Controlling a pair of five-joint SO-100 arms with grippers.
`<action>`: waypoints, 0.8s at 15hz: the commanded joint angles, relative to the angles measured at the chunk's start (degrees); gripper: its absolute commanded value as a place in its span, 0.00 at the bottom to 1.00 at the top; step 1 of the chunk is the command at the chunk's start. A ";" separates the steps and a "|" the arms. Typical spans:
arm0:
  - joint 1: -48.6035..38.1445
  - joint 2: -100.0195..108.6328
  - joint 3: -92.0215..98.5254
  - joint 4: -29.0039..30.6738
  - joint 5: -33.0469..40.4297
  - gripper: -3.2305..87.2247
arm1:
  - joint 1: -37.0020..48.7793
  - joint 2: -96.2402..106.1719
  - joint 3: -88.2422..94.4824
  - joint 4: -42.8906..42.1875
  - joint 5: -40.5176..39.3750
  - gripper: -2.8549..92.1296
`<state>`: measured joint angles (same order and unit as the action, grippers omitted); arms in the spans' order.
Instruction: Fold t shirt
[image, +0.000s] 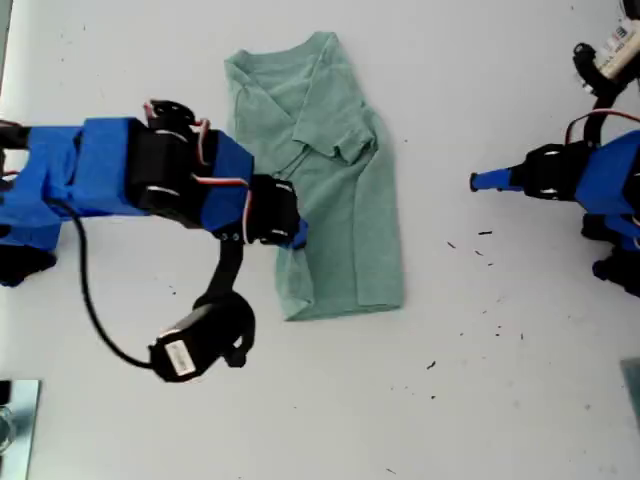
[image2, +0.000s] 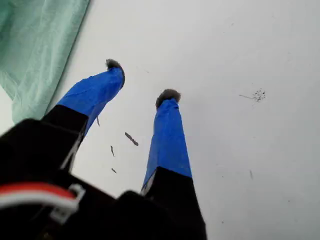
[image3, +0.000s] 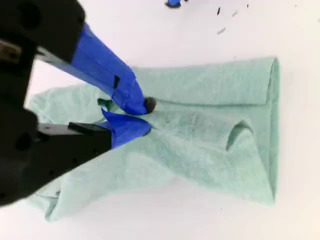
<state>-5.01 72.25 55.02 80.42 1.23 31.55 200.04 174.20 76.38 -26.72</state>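
The pale green t shirt (image: 345, 200) lies folded lengthwise into a narrow strip in the middle of the white table, one sleeve doubled over near its middle. My second gripper (image3: 145, 116) reaches in from the exterior view's left, its blue fingers pinched together on a ridge of cloth at the shirt's (image3: 210, 145) edge. My first gripper (image2: 142, 80) comes from the exterior view's right and hangs open over bare table. Its blue fingertips (image: 482, 182) point toward the shirt, well apart from it, and only a corner of the shirt (image2: 35, 50) shows in its wrist view.
The second arm's black camera and cable (image: 195, 345) hang below it at the exterior view's lower left. Small dark specks (image: 485, 245) dot the table between the shirt and the first arm. A metal plate (image: 18, 430) sits in the exterior view's bottom-left corner.
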 joint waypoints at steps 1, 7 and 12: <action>-2.99 -10.37 -4.04 -9.58 5.63 0.21 | -0.26 0.79 3.78 0.26 -0.18 0.20; 2.46 13.62 -1.14 -6.06 9.05 0.32 | -1.85 0.88 3.78 0.26 3.87 0.20; -0.97 69.52 59.77 -10.81 0.53 0.30 | -7.29 0.88 3.34 0.79 7.38 0.20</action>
<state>-5.27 122.34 86.84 76.73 5.71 25.66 200.04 174.20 76.99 -18.02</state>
